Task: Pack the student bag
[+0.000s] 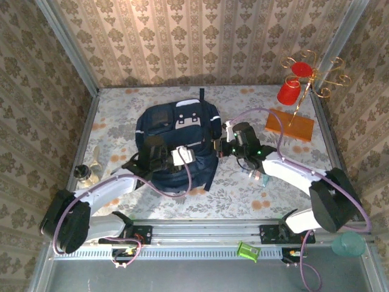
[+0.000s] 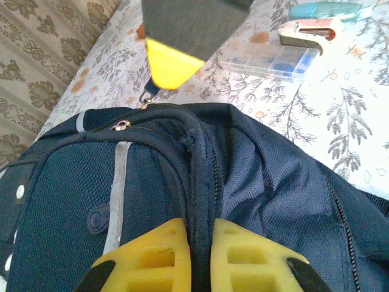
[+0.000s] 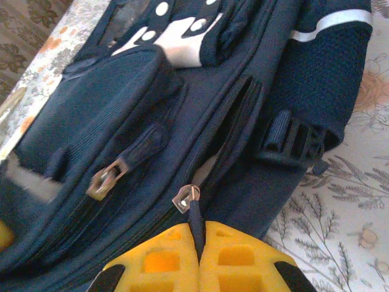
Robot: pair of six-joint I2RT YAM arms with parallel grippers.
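**Both grippers at the student bag.** In the left wrist view we see the left gripper (image 2: pixel 202 237) clenched on a raised ridge of navy fabric beside a zip track. Its yellow pads (image 2: pixel 152 258) press in from either side. In the right wrist view the right gripper (image 3: pixel 199 243) is pinched on the dark zipper pull (image 3: pixel 196 220), just below the metal slider (image 3: pixel 185 198). Beyond the slider the zip appears parted into a narrow slit. The student bag (image 1: pixel 176 137) lies flat at the middle of the flowered table (image 1: pixel 243 201), white patches upward, with the left gripper on its near part and the right gripper at its right flank. We judge the bag soft and slack: woven and mesh cloth that bunches under a pinch rather than keeping its shape. It looks neither fragile nor slippery, and probably light enough to slide across the table if pulled at one point alone. The better holds are therefore its firmer features, namely seam ridges, piping, straps and the pull tab, with one gripper anchoring the cloth while the other draws the zip. A clear box (image 2: pixel 270 61) lies on the table beyond the bag.
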